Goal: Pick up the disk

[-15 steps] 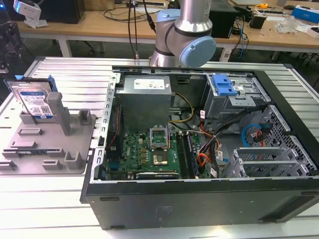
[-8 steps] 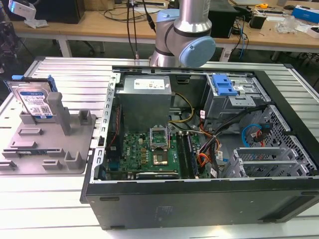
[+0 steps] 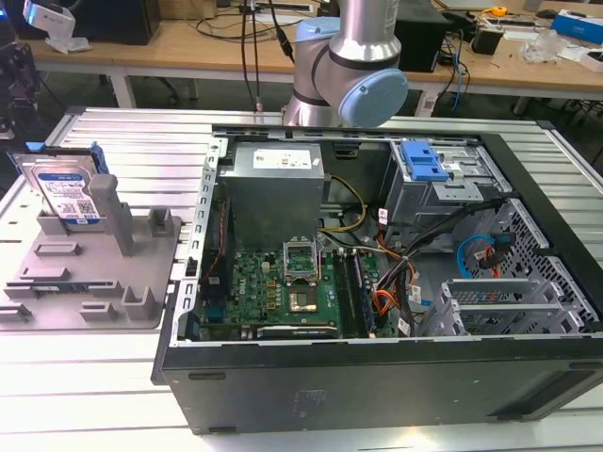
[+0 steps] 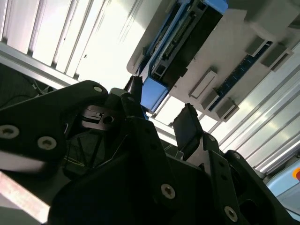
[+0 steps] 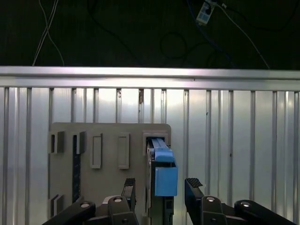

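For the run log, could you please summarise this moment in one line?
disk: upright in grey fixture, not lifted | gripper: jaws open, disk lined up between them in first wrist view, no grip

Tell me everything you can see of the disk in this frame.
The disk is a flat silver rectangle, metal by its look, with a white-and-blue barcoded label and blue plastic side rails. It stands on edge, slightly tilted, slotted in the grey fixture at the exterior view's left. In the first wrist view the gripper is open, its fingers flanking the blue-railed edge without touching it.
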Available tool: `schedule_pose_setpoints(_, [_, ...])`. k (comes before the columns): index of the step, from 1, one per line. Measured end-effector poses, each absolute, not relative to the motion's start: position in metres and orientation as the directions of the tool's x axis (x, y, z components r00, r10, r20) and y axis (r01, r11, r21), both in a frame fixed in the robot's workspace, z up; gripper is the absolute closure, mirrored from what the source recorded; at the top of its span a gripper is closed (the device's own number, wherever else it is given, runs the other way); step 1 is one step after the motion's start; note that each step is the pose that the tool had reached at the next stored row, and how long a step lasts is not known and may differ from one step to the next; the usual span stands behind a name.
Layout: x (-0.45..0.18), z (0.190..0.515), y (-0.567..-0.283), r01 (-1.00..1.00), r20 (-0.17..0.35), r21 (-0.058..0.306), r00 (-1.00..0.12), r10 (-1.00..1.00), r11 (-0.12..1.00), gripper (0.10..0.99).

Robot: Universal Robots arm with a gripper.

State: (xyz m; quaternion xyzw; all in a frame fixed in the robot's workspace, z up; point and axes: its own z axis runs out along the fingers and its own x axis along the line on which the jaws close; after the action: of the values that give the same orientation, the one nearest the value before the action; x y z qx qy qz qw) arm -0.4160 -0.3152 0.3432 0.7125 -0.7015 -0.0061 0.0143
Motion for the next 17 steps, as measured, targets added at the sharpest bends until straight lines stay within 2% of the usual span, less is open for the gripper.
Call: schedule_pose_setpoints(17, [-0.416, 0.317, -0.315, -0.999, 0.018, 0.029, 0.013, -1.0, -0.013, 0.545])
